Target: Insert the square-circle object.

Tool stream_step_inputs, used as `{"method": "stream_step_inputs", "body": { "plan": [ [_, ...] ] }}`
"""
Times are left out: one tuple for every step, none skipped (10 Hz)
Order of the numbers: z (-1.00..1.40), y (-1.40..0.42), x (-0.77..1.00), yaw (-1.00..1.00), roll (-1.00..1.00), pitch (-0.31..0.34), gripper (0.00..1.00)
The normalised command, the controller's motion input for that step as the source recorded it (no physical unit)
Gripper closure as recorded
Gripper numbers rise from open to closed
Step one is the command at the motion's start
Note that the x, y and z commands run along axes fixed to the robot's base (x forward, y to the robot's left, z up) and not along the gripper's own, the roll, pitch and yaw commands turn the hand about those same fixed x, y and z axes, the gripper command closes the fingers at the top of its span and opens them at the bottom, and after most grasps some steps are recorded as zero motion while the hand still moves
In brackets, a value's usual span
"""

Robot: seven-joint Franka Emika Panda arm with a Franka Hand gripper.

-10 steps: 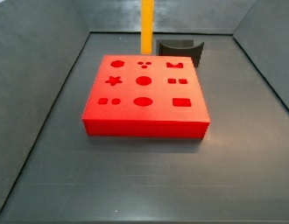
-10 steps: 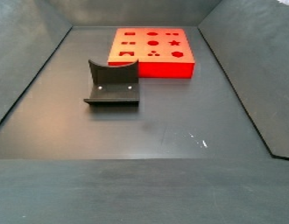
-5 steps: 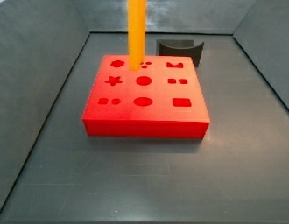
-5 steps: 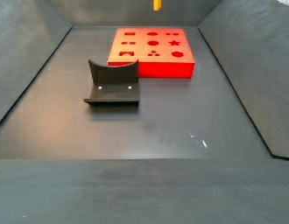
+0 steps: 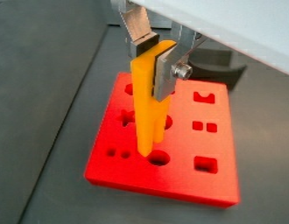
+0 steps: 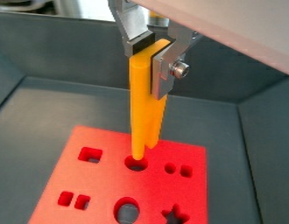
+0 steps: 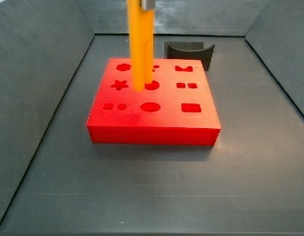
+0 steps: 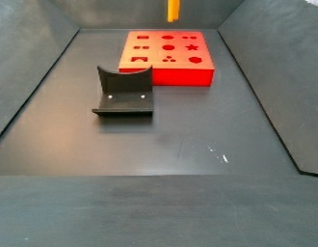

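Note:
My gripper [image 5: 153,63] is shut on the upper end of the square-circle object [image 5: 147,114], a long orange-yellow bar hanging upright. Both wrist views show this, and the gripper [image 6: 151,54] grips the bar [image 6: 141,105] between its silver fingers. The bar's lower end is well above the red block [image 6: 100,179]. In a side view the bar [image 7: 140,46] stands over the middle of the block [image 7: 167,100]. In a side view only its tip [image 8: 172,9] shows above the block [image 8: 169,73]. The gripper is above both side views.
The dark fixture [image 8: 123,94] stands on the floor a little away from the block; it also shows behind the block [image 7: 189,51] and in a wrist view [image 5: 217,68]. Grey bin walls [image 7: 44,111] slope up on all sides.
The bar has moved from the block's far edge toward its middle and come lower, still held in my gripper. The block and fixture have not moved.

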Motion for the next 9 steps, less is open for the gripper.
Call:
{"method": "stream_step_inputs", "body": {
  "plan": [
    [-0.23,0.00,-0.07,-1.00,0.00,0.000,1.00],
    [-0.23,0.00,-0.03,-1.00,0.00,0.000,1.00],
    [-0.25,0.00,0.00,-1.00,0.00,0.049,1.00],
    [-0.13,0.00,0.00,-0.99,-0.09,0.093,1.00],
    [-0.10,0.00,0.00,-1.00,-0.03,0.080,1.00],
    [-0.10,0.00,0.00,-1.00,0.00,0.094,1.00],
    [-0.12,0.00,-0.02,-1.00,0.00,0.107,1.00],
    [-0.07,0.00,-0.09,-0.97,0.00,0.131,1.00],
    [0.00,0.00,-0.11,-0.96,0.00,0.121,1.00]
  ]
}}
